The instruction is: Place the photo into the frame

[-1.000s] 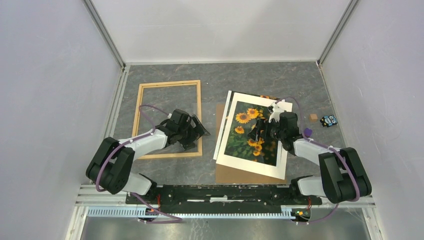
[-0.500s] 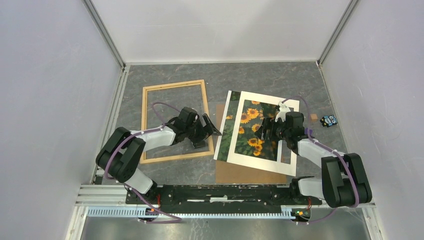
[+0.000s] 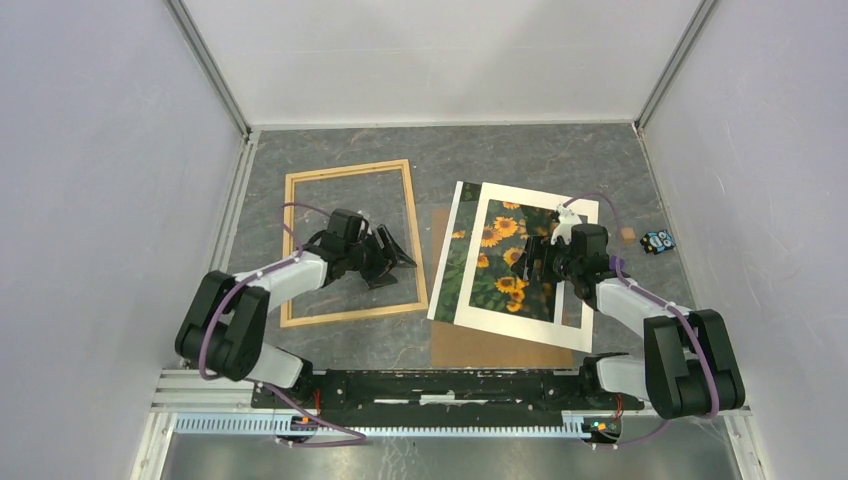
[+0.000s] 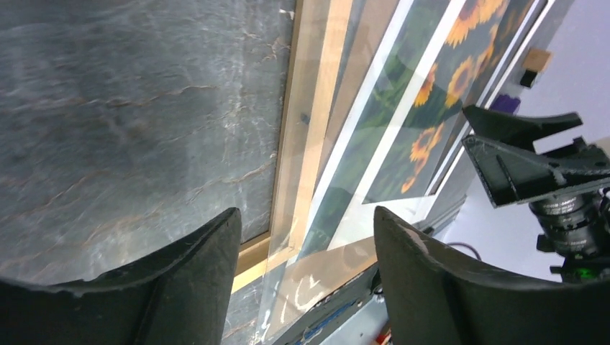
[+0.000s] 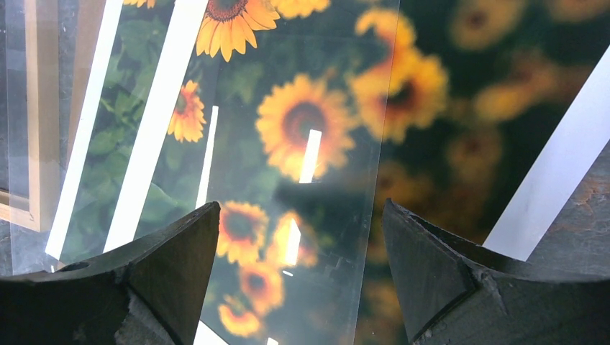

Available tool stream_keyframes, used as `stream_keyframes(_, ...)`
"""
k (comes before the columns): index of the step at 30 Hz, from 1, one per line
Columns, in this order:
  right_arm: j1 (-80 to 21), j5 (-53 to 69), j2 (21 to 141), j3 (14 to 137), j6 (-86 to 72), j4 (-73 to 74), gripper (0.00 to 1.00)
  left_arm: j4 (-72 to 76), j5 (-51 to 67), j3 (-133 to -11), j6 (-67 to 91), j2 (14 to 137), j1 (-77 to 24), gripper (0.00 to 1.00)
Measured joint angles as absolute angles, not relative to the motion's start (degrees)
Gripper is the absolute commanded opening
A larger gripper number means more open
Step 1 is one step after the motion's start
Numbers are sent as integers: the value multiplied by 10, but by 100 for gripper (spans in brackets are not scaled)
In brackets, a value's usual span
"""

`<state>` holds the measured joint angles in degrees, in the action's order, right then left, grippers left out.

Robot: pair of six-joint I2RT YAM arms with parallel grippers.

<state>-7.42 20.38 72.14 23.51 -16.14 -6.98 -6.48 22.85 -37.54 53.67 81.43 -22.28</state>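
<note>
The light-wood frame point(image 3: 345, 170) lies flat on the left of the table, and its right strip point(image 4: 325, 108) shows in the left wrist view. My left gripper point(image 3: 395, 262) hovers inside the frame beside that strip, open point(image 4: 308, 215), with nothing gripped. The sunflower photo point(image 3: 495, 290) lies to the right, mostly under a white mat point(image 3: 510, 325) whose window shows the blooms. Over the photo point(image 5: 302, 122) my right gripper point(image 3: 522, 265) stands open point(image 5: 301, 208), holding nothing.
A brown board point(image 3: 480, 350) lies under the photo and mat. A clear sheet point(image 5: 338, 215) rests over the print, its edge running between my right jaws. A small brown block point(image 3: 626, 234) and a blue-black gadget point(image 3: 657, 240) sit at the far right.
The frame slid right and turned a little toward the photo. The mat shifted right over the print. Since then my left gripper has drawn back to the left inside the frame.
</note>
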Motion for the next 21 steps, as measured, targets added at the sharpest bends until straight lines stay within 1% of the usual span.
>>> stream_keyframes(2, -74, 204, 721, 235, -161, -70, 89, -37, 248, -375, 535, 842, -223, 68)
stream_keyframes(5, -74, 204, 721, 234, -161, -71, 89, 17, 267, -363, 535, 879, -222, 68)
stream_keyframes(10, -74, 205, 721, 231, -161, -77, 89, 142, 305, -327, 549, 922, -218, 58)
stream_keyframes(15, -74, 208, 721, 230, -161, -81, 88, 309, 341, -282, 583, 978, -217, 37)
stream_keyframes(17, -74, 208, 722, 230, -161, -83, 89, 340, 347, -272, 591, 991, -214, 27)
stream_keyframes(18, -74, 208, 722, 230, -161, -83, 89, 348, 347, -269, 592, 993, -214, 20)
stream_keyframes(20, -74, 208, 722, 228, -162, -86, 89, 349, 346, -265, 592, 995, -213, 9)
stream_keyframes(21, -74, 209, 722, 227, -162, -88, 89, 349, 347, -265, 591, 994, -211, 7)
